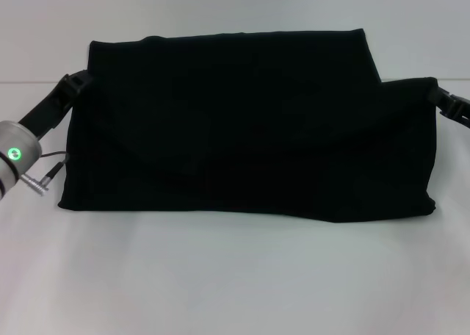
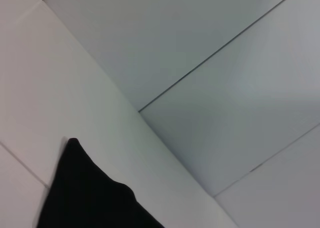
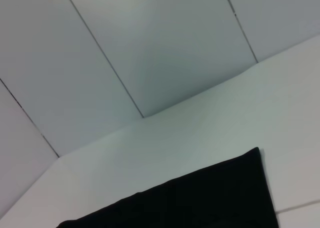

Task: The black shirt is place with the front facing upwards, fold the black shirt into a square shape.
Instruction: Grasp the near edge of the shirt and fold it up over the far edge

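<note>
The black shirt (image 1: 242,122) lies across the white table (image 1: 235,276) as a wide folded band, with no print showing. My left gripper (image 1: 79,80) is at the shirt's upper left corner, its fingers closed on the cloth edge. My right gripper (image 1: 440,97) holds the raised upper right corner, where the cloth pulls out toward it. A corner of the black shirt (image 2: 85,193) shows in the left wrist view, and another corner of the black shirt (image 3: 200,198) in the right wrist view. Neither wrist view shows its own fingers.
The left arm's silver wrist (image 1: 15,155) with a green light and a cable sits beside the shirt's left edge. Grey wall panels (image 2: 225,63) rise behind the table. Bare table surface lies in front of the shirt.
</note>
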Tool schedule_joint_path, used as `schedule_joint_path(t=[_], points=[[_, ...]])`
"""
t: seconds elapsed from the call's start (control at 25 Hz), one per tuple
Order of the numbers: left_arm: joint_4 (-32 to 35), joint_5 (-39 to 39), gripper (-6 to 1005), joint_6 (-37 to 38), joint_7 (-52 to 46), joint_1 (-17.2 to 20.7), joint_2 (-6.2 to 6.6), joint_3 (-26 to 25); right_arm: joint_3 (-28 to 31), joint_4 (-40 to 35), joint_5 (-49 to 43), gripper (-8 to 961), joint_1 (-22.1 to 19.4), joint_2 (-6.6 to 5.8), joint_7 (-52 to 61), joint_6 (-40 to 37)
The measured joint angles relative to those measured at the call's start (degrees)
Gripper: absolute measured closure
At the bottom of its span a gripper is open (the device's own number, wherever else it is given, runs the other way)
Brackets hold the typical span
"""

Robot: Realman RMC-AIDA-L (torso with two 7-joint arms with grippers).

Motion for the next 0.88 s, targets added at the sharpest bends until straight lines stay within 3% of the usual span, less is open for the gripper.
schedule_joint_path(t=[0.6,0.88], points=[[-4.54,-6.30,918,-7.40,12.09,-2.00,-0.60,-0.34,-0.12,2.99,1.25,859,1.85,0.09,-2.18,6.26],[-8.99,-16.50,902,-7.91,23.14,-1.60,-0.85,-0.33,0.11,4.03,2.71,838,2.06,0.37,-6.37,7.99]])
